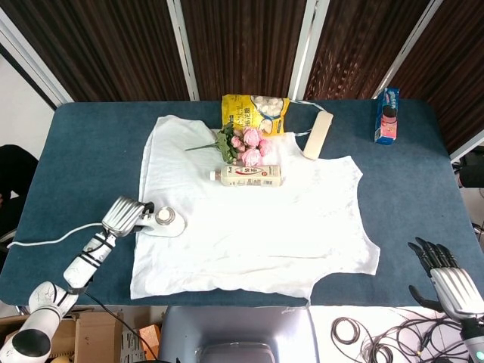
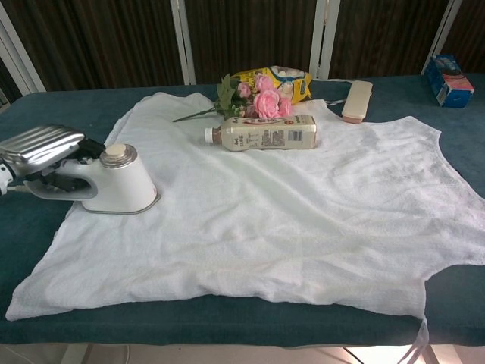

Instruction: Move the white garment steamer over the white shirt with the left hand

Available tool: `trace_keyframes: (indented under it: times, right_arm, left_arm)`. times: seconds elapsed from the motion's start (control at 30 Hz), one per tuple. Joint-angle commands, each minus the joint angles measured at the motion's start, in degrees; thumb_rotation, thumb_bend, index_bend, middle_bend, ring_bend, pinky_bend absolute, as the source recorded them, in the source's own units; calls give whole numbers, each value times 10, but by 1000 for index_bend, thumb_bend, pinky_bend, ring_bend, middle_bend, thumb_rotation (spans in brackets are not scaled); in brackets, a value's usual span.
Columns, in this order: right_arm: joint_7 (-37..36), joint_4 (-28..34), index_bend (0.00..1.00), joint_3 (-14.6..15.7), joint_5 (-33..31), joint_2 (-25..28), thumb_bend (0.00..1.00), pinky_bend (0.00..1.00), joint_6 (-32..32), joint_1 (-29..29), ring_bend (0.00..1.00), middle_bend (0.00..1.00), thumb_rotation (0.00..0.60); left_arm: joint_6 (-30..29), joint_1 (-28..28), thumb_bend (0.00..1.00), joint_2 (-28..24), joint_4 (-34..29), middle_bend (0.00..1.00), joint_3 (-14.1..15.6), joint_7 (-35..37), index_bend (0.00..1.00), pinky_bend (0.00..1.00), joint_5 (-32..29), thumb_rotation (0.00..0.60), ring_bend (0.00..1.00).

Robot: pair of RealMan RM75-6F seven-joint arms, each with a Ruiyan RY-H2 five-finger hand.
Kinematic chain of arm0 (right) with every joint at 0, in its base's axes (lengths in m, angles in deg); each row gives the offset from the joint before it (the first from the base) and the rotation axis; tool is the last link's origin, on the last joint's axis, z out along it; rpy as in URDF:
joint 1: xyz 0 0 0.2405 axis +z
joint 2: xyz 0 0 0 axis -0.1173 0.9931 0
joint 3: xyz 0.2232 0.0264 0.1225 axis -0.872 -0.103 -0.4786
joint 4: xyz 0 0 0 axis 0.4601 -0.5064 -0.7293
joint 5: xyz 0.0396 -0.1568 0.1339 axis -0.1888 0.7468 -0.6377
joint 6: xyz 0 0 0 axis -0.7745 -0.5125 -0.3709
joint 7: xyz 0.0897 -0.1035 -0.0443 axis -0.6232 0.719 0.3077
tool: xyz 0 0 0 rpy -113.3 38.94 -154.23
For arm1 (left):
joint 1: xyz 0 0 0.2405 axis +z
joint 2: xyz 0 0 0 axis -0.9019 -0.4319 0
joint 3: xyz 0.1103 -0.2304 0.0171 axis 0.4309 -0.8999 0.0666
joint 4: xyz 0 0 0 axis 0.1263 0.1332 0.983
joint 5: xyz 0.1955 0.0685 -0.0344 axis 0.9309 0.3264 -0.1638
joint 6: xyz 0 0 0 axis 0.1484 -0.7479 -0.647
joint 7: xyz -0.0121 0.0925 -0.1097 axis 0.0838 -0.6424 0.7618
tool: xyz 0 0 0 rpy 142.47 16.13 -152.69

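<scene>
A table (image 1: 83,144) covered in dark blue cloth carries a white shirt (image 1: 302,219) spread flat across its middle. Directly on the cloth lie a yellow snack bag (image 1: 253,112) at the far edge, a cream-coloured oblong case (image 1: 318,135) just beside it, and a blue biscuit box (image 1: 386,115) standing near the far right corner.
</scene>
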Motion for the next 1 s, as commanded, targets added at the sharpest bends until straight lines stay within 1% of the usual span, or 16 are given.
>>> trace_keyframes:
  times: [0.03, 0.1, 0.17, 0.27, 0.33, 0.47, 0.63, 0.73, 0.77, 0.87, 1.0]
  right_arm:
    - [-1, 0, 0, 0, 0, 0, 309, 0, 0, 0, 0, 0, 600]
    - [-1, 0, 0, 0, 1, 0, 309, 0, 0, 0, 0, 0, 600]
    - [-2, 0, 0, 1, 2, 1, 309, 0, -2, 0, 0, 0, 600]
    - [-3, -1, 0, 1, 3, 1, 309, 0, -4, -1, 0, 0, 600]
    - [-3, -1, 0, 1, 3, 1, 310, 0, -4, -1, 0, 0, 600]
    - [-2, 0, 0, 2, 4, 1, 310, 0, -4, -1, 0, 0, 600]
    - [-5, -1, 0, 2, 6, 2, 310, 0, -7, -2, 0, 0, 600]
    - [-7, -1, 0, 2, 7, 3, 309, 0, -8, -3, 0, 0, 600]
    - [-8, -2, 0, 2, 7, 3, 309, 0, -9, -3, 0, 0, 600]
    - [-8, -2, 0, 3, 8, 3, 309, 0, -11, -4, 0, 0, 600]
    - [-7, -2, 0, 4, 12, 2, 310, 0, -14, -5, 0, 0, 600]
  left_arm:
    - [4, -2, 328, -1, -1, 616, 2, 10, 568, 645, 0, 600, 651]
    - [4, -2, 298, -2, 0, 539, 3, 10, 497, 564, 0, 600, 552]
    - [-1, -1, 256, -2, 4, 441, 3, 0, 400, 464, 0, 600, 421]
    - [-7, 1, 191, -2, 6, 358, 4, -10, 263, 374, 0, 600, 283]
    - [-12, 2, 144, -2, 6, 306, 3, -17, 206, 350, -2, 600, 227]
    - [-19, 3, 60, -5, 0, 220, -3, -20, 125, 309, -8, 600, 146]
    - [-32, 5, 8, -21, -16, 140, -6, -22, 48, 252, -11, 600, 69]
    - [-45, 10, 0, -41, -33, 109, 0, -28, 19, 237, -5, 569, 46]
    - [-50, 12, 0, -50, -41, 100, 1, -34, 9, 235, -4, 547, 38]
    - [-62, 18, 0, -69, -66, 89, 2, -46, 0, 234, -3, 511, 28]
    - [-96, 30, 0, -106, -114, 71, 2, -67, 0, 234, 0, 495, 22]
